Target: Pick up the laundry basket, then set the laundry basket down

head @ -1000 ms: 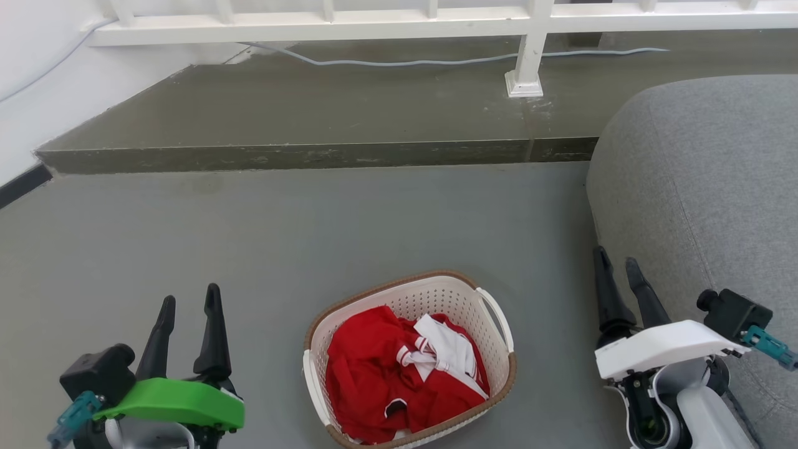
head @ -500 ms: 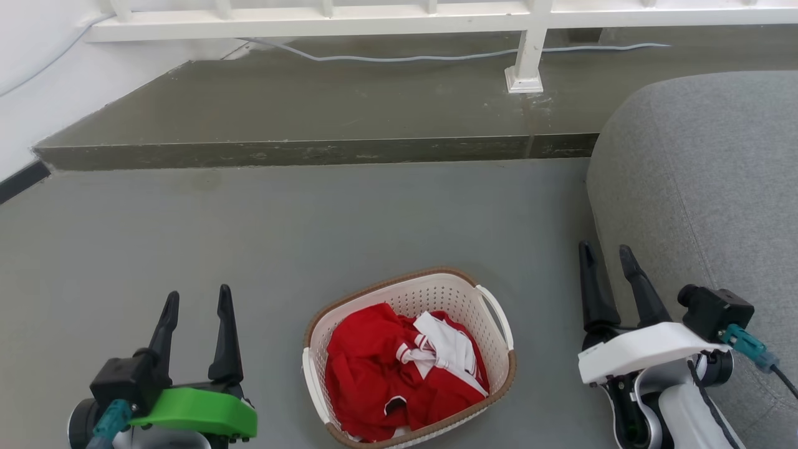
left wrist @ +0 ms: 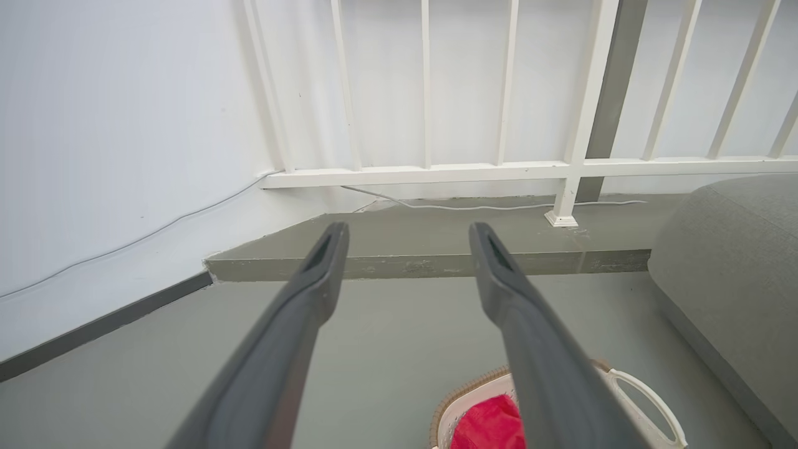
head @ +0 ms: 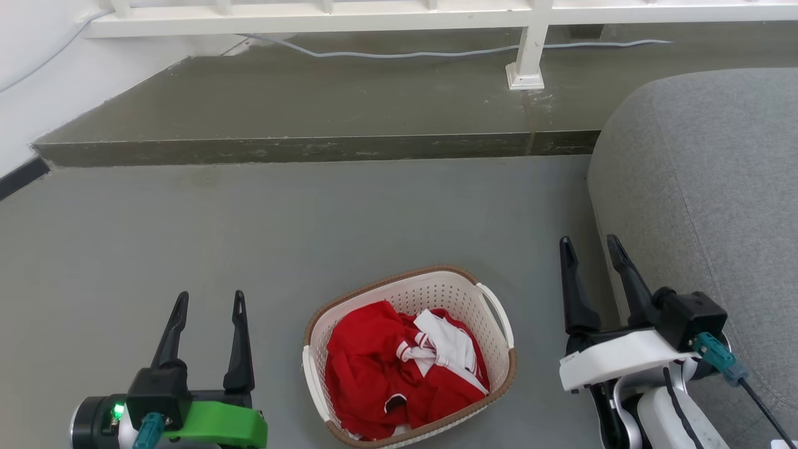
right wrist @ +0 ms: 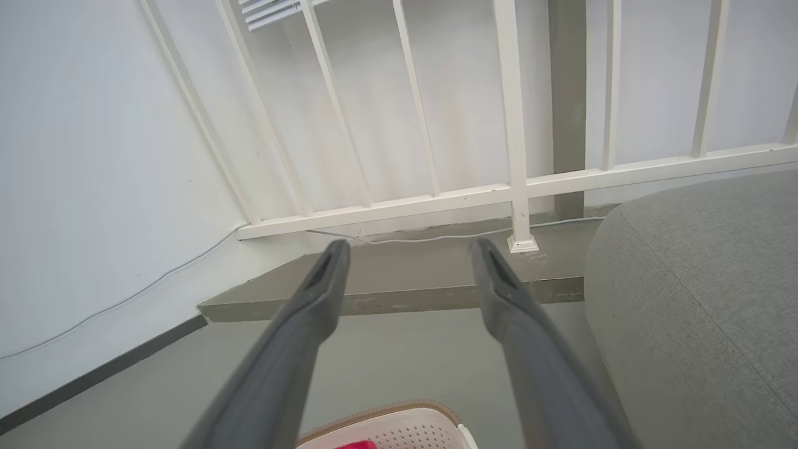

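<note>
we saw the laundry basket [head: 436, 297] standing upright on the grey floor [head: 312, 218], low in the middle of the head view. it was between the left gripper [head: 210, 294] and the right gripper [head: 588, 240] and touched by neither. a rumpled red garment [head: 368, 374] lay inside it, with a white cloth [head: 446, 346] on top toward the right. the white handle [head: 499, 315] on its right side arched out from the brown rim.

the left gripper sat at the lower left, well apart from the basket. its two dark fingers were spread wide and gripped nothing. the right gripper was at the lower right, near the basket's right handle but apart from it. it was likewise spread and empty, just beside the curved edge of a grey upholstered seat [head: 704, 174].

in the left wrist view the fingers [left wrist: 293, 337] pointed toward a raised step [left wrist: 436, 237] and a white railing [left wrist: 499, 168]. a corner of the basket showed at the bottom edge there, partly behind the right-hand finger. in the right wrist view the basket's rim showed at the bottom edge between the parted fingers [right wrist: 530, 349]. a pale cable [head: 405, 53] ran along the step under the railing, beside the white wall [head: 37, 68].
</note>
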### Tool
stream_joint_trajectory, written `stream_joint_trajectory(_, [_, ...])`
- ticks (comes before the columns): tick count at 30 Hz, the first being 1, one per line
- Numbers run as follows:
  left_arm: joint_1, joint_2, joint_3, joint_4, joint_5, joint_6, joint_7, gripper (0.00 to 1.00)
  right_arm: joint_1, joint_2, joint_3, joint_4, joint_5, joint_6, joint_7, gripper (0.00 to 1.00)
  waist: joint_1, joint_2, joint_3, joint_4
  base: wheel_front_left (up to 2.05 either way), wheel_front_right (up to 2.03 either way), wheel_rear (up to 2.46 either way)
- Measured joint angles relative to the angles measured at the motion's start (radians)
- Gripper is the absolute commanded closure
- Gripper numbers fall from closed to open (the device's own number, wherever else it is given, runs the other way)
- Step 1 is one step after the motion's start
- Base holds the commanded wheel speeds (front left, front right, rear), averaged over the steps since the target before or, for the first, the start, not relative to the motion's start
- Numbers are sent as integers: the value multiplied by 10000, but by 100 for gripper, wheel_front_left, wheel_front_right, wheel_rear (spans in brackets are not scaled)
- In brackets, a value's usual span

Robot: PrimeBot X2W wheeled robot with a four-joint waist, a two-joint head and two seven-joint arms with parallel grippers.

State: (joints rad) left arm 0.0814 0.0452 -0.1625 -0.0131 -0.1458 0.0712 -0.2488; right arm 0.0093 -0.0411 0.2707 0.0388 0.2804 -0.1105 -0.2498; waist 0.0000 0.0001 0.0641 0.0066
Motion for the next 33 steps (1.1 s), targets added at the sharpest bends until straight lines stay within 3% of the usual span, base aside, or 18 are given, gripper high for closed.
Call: stream_joint_trajectory(33, [267, 0, 4, 297, -21, 8, 0, 0, 222, -10, 226, 6, -75, -73, -6, 0, 0, 0, -260, -11, 0, 0, 0])
